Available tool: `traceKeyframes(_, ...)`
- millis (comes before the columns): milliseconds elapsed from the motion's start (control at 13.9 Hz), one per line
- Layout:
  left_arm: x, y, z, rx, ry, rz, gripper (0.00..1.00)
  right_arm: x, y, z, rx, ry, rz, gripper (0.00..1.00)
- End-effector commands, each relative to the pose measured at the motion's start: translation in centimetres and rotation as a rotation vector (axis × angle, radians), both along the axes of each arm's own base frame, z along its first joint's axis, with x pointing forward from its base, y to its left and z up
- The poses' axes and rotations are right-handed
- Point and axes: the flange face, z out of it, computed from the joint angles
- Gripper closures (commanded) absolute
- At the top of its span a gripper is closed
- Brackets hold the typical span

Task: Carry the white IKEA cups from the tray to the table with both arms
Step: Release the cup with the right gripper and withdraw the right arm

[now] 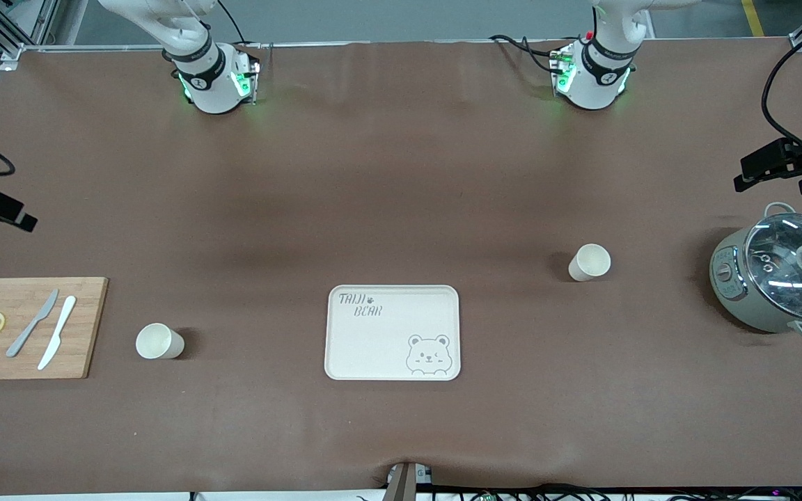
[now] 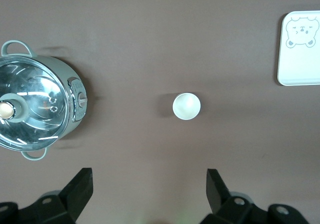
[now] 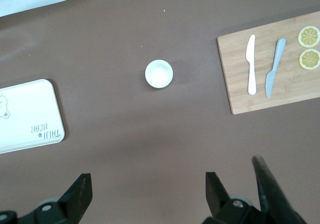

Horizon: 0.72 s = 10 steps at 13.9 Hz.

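Note:
Two white cups stand upright on the brown table. One cup [image 1: 590,262] stands between the bear-printed tray [image 1: 392,332] and the pot, toward the left arm's end; it also shows in the left wrist view [image 2: 186,106]. The other cup [image 1: 159,341] stands between the tray and the cutting board, toward the right arm's end; it also shows in the right wrist view [image 3: 159,73]. My left gripper [image 2: 149,181] is open and empty, high above the table. My right gripper [image 3: 148,181] is open and empty, also high. The arms' bases [image 1: 209,76] and both grippers show in the front view.
A wooden cutting board [image 1: 28,327] with two knives and two lemon slices lies at the right arm's end. A grey pot with a glass lid [image 1: 780,282] stands at the left arm's end. My black grippers hang at both table ends.

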Motion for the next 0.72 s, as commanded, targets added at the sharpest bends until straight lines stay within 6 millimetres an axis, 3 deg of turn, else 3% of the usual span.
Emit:
traceKeyframes(0, -0.3, 0.4, 0.7, -0.018, -0.02, -0.019, 0.0, -2.8, 0.1, 0.7, -0.015, -0.003, -0.018, 0.0)
traceKeyframes(143, -0.2, 0.2, 1.3, -0.023, -0.048, -0.005, 0.0, -4.6, 0.0, -0.4, -0.026, -0.021, -0.022, 0.0)
traceKeyframes(215, -1.2, 0.4, 2.8, -0.019, -0.071, 0.001, 0.0, -5.5, 0.0, -1.2, -0.03, -0.028, -0.024, 0.0)
traceKeyframes(359, -2.1, 0.8, 3.2, -0.007, -0.061, 0.014, 0.0, -6.1, 0.1, -2.2, -0.044, -0.012, -0.018, 0.0)
traceKeyframes(502, -3.4, 2.6, 4.4, -0.009, -0.053, 0.027, 0.0, -6.0, 0.1, -2.2, -0.047, -0.011, -0.017, 0.0)
traceKeyframes(646, -4.6, 2.0, 5.3, -0.007, -0.041, 0.047, 0.0, -5.8, 0.0, -0.9, -0.05, -0.035, 0.003, 0.0)
